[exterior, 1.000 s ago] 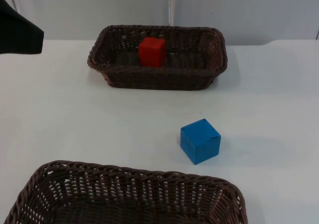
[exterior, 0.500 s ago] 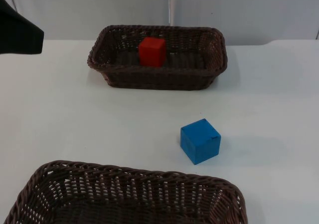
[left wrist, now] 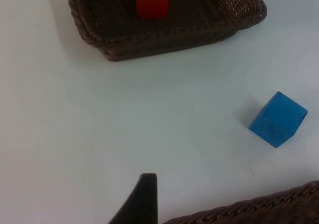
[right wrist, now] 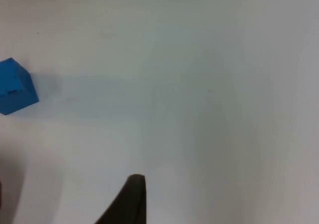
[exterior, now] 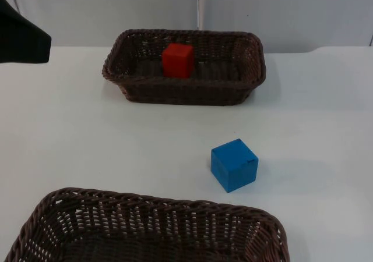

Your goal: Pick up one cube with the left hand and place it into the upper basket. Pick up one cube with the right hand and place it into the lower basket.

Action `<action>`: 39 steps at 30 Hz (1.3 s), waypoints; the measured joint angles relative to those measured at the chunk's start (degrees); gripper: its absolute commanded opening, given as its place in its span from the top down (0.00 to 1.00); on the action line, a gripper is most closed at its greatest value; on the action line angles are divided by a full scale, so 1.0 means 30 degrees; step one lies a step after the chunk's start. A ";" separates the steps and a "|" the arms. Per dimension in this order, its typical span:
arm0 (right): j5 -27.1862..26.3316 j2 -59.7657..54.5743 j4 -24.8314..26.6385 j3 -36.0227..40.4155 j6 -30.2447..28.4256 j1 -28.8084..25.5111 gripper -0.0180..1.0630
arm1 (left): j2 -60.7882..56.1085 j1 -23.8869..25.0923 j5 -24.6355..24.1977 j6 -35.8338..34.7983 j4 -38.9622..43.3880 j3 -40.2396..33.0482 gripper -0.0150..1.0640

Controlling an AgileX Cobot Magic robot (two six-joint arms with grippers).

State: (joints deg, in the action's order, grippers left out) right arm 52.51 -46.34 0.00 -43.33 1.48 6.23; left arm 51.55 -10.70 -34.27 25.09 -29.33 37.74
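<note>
White table top [exterior: 87, 140] runs back to a grey partition wall [exterior: 116, 9] in the top view, and nothing in it has changed over the last second — cubes, baskets and the dark bulk of the left arm [exterior: 20, 35] at the upper left edge all sit exactly where they were. The upper basket [exterior: 254, 70], centre-top of the frame, already has the red cube [exterior: 178, 60] standing inside it, so the left arm's half of the task looks done. The blue cube [exterior: 234, 164] rests on the bare table right of centre, turned at an angle, between the two baskets and well apart from both; the lower basket [exterior: 163, 209] along the bottom edge holds nothing that can be seen. In the left wrist view the left gripper [left wrist: 142, 199] hangs above bare table, nothing between what shows of it, though whether it is released or clenched cannot be told from one fingertip; the red cube [left wrist: 152, 0] sits in the upper basket [left wrist: 169, 32], the blue cube [left wrist: 277, 119] lies apart on the table, and the lower basket's rim [left wrist: 249, 211] is close by. This arm appears to be waiting. In the right wrist view the right gripper [right wrist: 130, 199] hovers over open table, its state likewise unreadable, with the blue cube [right wrist: 16, 87] well off to one side — the right arm is moving, but its pick has not yet begun.
</note>
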 measured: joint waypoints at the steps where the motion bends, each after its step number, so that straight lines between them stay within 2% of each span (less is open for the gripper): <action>1: 0.0000 -0.0631 0.0000 -0.0193 -0.0043 0.0000 0.01 | 0.0000 0.0000 0.0000 0.0000 0.0000 0.0000 0.10; 14: -0.0701 -0.6507 0.0889 -0.3042 -0.0603 0.0000 0.01 | 0.0000 0.0000 0.0000 0.0000 0.0000 0.0000 0.10; 19: -0.0923 -0.8749 0.2565 -0.4088 -0.1789 0.0000 0.01 | 0.0000 0.0000 0.0000 0.0000 0.0000 0.0000 0.10; 22: -0.1061 -0.9595 0.2985 -0.4282 -0.2106 0.0171 0.01 | 0.0000 0.0000 0.0000 0.0000 0.0000 0.0000 0.10; 25: -0.1459 -1.0495 0.3147 -0.4405 -0.2201 0.1085 0.01 | 0.0000 0.0000 0.0000 0.0000 0.0000 0.0000 0.10; 30: -0.3209 -1.2321 0.3150 -0.4446 -0.2044 0.4234 0.01 | 0.0000 0.0000 0.0000 0.0000 0.0000 0.0000 0.10; 31: -0.3209 -1.2321 0.3150 -0.4446 -0.2044 0.4234 0.01 | 0.0000 0.0000 0.0000 0.0000 0.0000 0.0000 0.10; 35: -0.4748 -1.4030 0.3023 -0.4446 -0.1647 0.6670 0.01 | 0.0000 0.0000 0.0000 0.0000 0.0000 0.0000 0.10; 36: -0.4748 -1.4030 0.3023 -0.4446 -0.1647 0.6670 0.01 | 0.0000 0.0000 0.0000 0.0000 0.0000 0.0000 0.10; 39: -0.6022 -1.5349 0.3023 -0.4446 -0.1504 0.8279 0.01 | 0.0000 0.0000 0.0000 0.0000 0.0000 0.0000 0.10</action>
State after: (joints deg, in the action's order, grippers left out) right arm 34.44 -92.38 9.07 -56.66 -3.04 31.06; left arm 51.55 -10.70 -34.27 25.09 -29.33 37.74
